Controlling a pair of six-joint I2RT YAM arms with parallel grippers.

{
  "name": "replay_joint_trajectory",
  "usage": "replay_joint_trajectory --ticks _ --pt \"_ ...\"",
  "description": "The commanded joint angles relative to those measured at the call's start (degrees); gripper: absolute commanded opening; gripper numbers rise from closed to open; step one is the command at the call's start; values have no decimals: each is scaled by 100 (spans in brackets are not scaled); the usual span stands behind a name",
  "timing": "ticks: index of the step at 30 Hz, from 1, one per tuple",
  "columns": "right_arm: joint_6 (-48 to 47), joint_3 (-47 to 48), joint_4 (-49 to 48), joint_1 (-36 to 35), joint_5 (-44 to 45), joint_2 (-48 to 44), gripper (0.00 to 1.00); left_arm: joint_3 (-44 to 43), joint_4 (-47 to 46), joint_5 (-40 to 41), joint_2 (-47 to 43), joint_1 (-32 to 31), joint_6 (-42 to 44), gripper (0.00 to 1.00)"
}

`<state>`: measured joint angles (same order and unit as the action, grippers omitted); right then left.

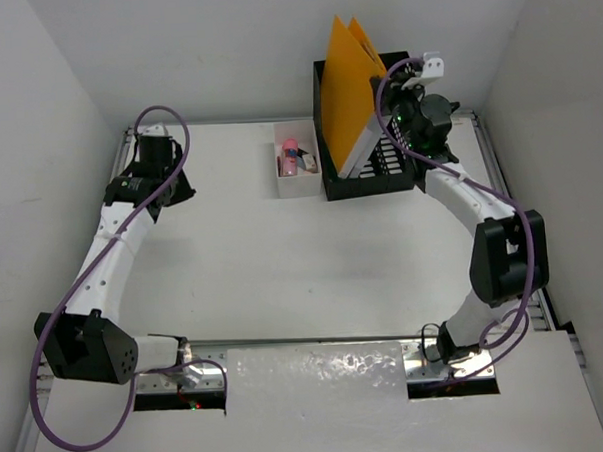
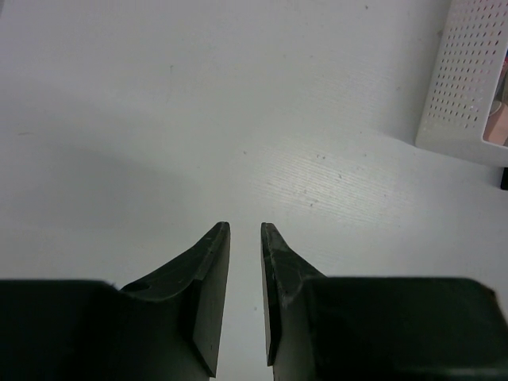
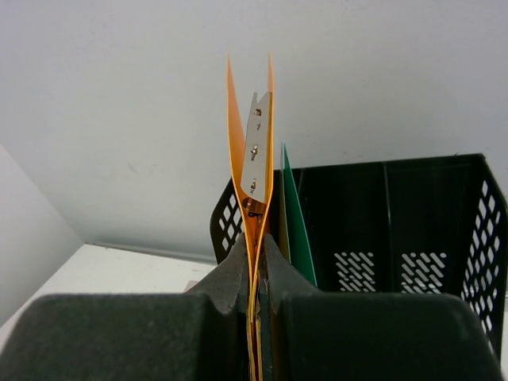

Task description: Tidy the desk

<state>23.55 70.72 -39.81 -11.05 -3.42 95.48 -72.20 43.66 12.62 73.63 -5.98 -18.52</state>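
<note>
Left fingers (image 2: 208,274) slightly apart, right fingers (image 3: 230,278) clamped.

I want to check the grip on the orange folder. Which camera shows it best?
Right wrist: the orange folder stands edge-on, pinched in the right tool. Top external shows its broad face above the black file holder, but the grip is hidden. Left wrist misses it entirely.

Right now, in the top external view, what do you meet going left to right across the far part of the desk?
Left tool → small white box → orange folder → right tool.
</note>
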Motion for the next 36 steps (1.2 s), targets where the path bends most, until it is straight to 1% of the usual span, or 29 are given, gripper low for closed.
replay_joint_trajectory --ticks 1,5,6,7,9,11,12,16,20,23,26,27,28,30,31,33,34,36 --pt "176 21 -1019 -117 -10 -21 0 -197 37 100 3 0 -20 20" --pt "132 21 -994 -178 -62 67 0 -206 55 109 12 0 -28 20" --pt "97 38 -959 -196 -88 84 2 -206 55 109 20 0 -28 20" --pt "97 47 -958 -213 -106 102 24 -198 46 109 20 0 -28 20" --pt "1 100 -906 -231 -106 129 38 -189 37 109 20 0 -28 20" --pt "-78 188 -862 -266 -89 129 54 -180 2 83 29 0 -37 20" --pt "-157 223 -809 -266 -71 120 57 -171 -24 74 38 0 -46 20" --pt "-447 451 -651 -266 25 41 64 -154 -103 30 55 -9 -72 20" --pt "-754 688 -458 -275 113 -196 65 -127 -191 47 73 0 -90 20" --pt "-1114 961 67 -266 254 -495 66 -22 -305 74 64 0 -108 23" --pt "-1475 1032 568 -275 727 -899 68 118 -463 91 64 0 -116 34" --pt "-1554 997 702 -266 929 -1022 70 162 -559 83 64 0 -108 39" --pt "-1625 831 816 -266 1349 -1319 71 215 -612 82 64 0 -108 41" --pt "-1687 445 887 -275 1886 -1671 74 434 -831 39 64 0 -99 43" --pt "-1705 -27 914 -275 2463 -2056 76 505 -902 4 64 0 -134 43" --pt "-1739 -495 1124 -275 2863 -2427 79 725 -1121 -40 64 0 -178 43" --pt "-1775 -889 1281 -275 3012 -2603 82 786 -1184 -58 56 0 -221 43" --pt "-1872 -1243 1870 -275 3530 -3087 86 866 -1350 -198 47 0 -239 43"
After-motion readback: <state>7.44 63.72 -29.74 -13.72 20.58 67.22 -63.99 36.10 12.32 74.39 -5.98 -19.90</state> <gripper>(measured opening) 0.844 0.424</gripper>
